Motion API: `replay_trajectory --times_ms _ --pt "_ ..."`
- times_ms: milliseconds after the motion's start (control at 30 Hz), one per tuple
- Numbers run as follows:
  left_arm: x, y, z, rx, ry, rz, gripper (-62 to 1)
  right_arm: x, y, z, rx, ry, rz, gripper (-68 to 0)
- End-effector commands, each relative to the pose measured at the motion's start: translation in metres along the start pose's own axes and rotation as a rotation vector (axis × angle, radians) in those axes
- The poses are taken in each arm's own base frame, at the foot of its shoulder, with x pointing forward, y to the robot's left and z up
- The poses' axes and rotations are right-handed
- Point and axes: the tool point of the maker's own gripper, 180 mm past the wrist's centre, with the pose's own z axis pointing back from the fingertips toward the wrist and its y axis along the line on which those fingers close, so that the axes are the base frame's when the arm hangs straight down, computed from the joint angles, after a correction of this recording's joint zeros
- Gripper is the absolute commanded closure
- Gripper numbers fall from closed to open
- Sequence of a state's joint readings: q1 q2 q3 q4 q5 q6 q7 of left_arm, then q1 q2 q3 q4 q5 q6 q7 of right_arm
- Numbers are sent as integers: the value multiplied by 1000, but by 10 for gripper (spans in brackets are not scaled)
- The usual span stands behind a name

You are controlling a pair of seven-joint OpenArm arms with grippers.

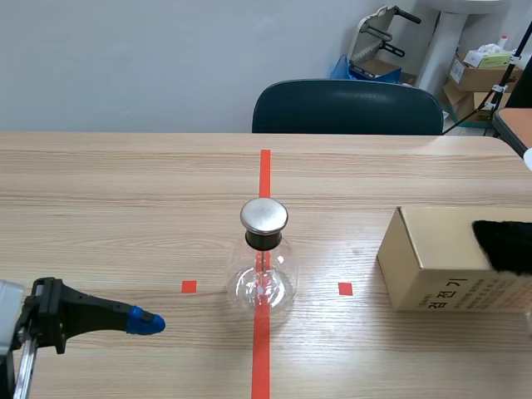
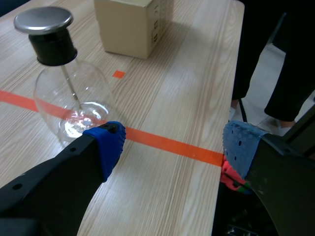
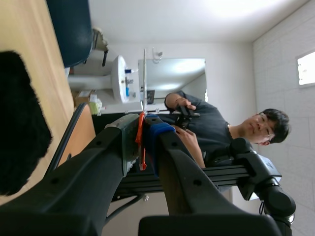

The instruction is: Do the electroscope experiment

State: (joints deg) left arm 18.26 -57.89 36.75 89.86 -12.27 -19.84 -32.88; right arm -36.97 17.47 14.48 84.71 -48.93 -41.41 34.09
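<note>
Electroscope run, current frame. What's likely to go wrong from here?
1. The open left gripper sits low, close beside the glass flask. A sideways move might tip the flask, since its metal cap rides high.
2. The right gripper is shut on a thin red strip, held between the pads only. The strip may slip or twist.

The flask (image 1: 264, 287) is clear, glossy glass; its cap (image 1: 264, 215) is brushed metal over a matt black stopper (image 1: 264, 241); the table (image 1: 125, 208) is matt wood grain; the box (image 1: 440, 274) is matt cardboard; the black cloth (image 1: 505, 245) looks furry; the thin red rod (image 3: 142, 157) pinched in the right gripper (image 3: 142, 135) looks like smooth plastic.
</note>
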Motion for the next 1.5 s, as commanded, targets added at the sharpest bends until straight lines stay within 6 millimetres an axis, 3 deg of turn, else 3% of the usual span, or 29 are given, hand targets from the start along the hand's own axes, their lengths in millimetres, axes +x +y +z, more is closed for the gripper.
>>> replay_trajectory --times_ms 0,133,567,1133,1233,1400,1467 --pt "10 -4 -1 -17 -30 7 -456 -5 -13 -5 -82 15 21 -19" --pt "23 -7 1 -32 -49 18 -512 -11 6 0 -52 23 9 -20" --pt "47 -3 8 -37 -81 60 -512 -9 52 23 54 69 -30 -19" --pt "48 -3 7 -37 -86 63 -512 -10 89 45 186 110 -20 -19" --pt "48 -3 7 -37 -88 64 -512 -3 89 44 192 69 -14 -19" --pt "49 -3 7 -36 -89 62 -512 27 92 45 208 -103 -14 -19" --pt "48 -2 7 -35 -87 58 -512 26 92 45 207 -93 -15 -19"
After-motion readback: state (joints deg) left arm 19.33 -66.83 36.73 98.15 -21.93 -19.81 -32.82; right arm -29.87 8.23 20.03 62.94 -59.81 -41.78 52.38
